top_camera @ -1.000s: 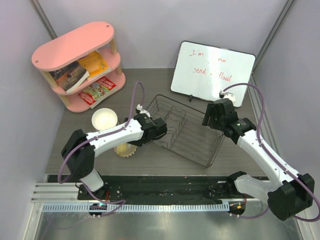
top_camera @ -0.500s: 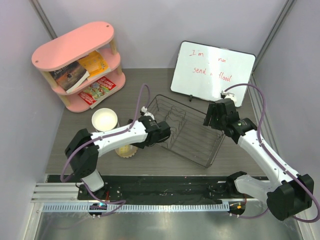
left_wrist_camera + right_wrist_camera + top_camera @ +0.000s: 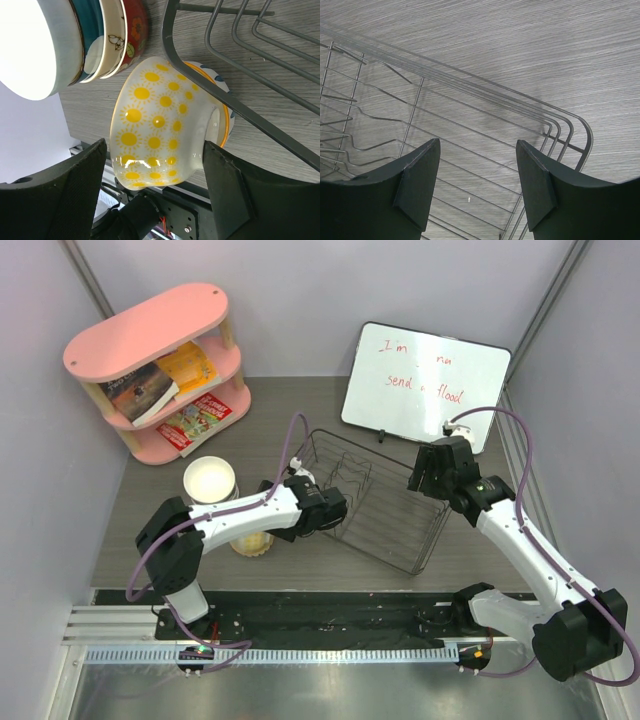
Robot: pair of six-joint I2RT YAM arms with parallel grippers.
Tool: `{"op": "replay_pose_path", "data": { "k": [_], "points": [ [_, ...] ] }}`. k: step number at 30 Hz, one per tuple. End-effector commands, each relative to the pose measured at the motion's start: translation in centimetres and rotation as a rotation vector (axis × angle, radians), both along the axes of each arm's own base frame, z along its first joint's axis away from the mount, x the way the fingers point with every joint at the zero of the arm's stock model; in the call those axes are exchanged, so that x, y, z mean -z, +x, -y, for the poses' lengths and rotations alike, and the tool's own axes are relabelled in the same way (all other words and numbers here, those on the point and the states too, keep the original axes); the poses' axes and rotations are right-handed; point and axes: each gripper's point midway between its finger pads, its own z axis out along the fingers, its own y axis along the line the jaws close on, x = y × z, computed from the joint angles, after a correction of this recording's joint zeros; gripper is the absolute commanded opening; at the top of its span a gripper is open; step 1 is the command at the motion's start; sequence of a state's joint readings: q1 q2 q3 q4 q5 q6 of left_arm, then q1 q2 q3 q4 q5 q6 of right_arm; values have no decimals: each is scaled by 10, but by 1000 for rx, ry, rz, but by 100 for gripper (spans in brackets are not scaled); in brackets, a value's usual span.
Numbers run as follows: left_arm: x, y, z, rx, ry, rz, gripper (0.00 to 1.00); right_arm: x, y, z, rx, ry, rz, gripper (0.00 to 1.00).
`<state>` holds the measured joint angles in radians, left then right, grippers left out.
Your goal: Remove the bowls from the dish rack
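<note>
All five look to be out of the rack [image 3: 385, 522], so unloading is judged done: four bowls [image 3: 209, 480] stand stacked on the table [image 3: 300, 410] left of it, the yellow bowl [image 3: 160, 125] lies just beside its wire, and the left gripper [image 3: 155, 150] and right gripper [image 3: 477, 145] gape empty.

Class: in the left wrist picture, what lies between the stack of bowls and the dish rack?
The yellow sun-patterned bowl lies there, close against the dish rack rim wire, with the stack of bowls on its other side. The left wrist view shows this.
</note>
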<state>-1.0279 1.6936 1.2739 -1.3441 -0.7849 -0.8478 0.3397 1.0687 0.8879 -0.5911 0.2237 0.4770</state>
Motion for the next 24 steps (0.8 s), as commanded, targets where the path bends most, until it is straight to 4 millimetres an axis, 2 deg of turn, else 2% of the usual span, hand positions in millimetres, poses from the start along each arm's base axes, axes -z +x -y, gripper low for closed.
{"op": "replay_pose_path", "data": {
  "k": [1,9,24],
  "points": [
    [-38,-24,-45,22,249,-119,76,-12,8,-1,0,16,50,68],
    [-38,-28,-43,30,232,-129,78,-11,7,0,0,18,47,68],
    [-28,-57,-33,34,179,-228,77,-7,6,3,4,15,43,68]
  ]
}}
